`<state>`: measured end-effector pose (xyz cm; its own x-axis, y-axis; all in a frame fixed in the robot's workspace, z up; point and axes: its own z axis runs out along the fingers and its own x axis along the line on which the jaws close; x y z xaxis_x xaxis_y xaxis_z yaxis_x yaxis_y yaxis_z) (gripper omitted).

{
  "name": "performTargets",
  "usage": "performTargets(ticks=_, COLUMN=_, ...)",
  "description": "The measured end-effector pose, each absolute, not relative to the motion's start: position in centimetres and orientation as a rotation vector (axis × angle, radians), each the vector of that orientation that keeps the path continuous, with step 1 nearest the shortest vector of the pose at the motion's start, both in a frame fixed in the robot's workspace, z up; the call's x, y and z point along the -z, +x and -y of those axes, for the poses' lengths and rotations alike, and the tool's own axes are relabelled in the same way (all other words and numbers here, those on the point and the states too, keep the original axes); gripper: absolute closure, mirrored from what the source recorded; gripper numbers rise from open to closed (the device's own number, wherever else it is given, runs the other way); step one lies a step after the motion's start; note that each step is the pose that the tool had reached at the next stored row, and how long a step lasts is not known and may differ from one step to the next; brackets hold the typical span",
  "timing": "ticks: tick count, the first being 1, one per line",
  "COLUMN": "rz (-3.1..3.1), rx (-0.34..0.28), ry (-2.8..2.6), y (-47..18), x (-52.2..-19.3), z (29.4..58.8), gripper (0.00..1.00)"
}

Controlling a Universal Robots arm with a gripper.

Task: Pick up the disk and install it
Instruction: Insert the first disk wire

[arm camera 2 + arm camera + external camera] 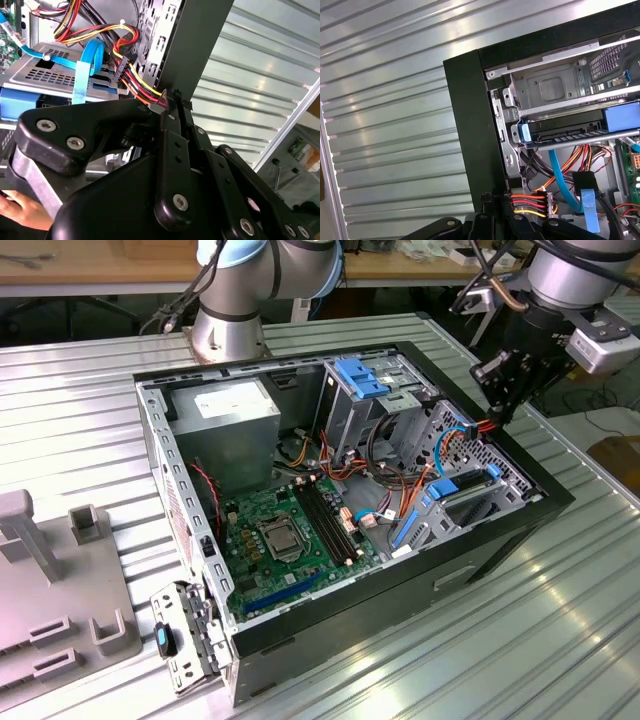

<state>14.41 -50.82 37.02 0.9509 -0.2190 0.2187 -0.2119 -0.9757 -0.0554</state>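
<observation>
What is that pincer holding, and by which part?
The pincer seems shut on the red-and-yellow wires, just behind their plug; the disk sits unheld in its cage.

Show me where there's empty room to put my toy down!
The ribbed silver metal table lies bare past the open black computer case, toward the exterior view's right. Inside the case it's crowded: green circuit board, coloured cables.
</observation>
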Motion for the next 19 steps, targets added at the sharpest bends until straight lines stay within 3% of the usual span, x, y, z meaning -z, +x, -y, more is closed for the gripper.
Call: performTargets(ticks=19, rz=-0.745, rx=0.351, ry=-3.03, y=14.4, x=-36.92, z=50.83, gripper=0.84)
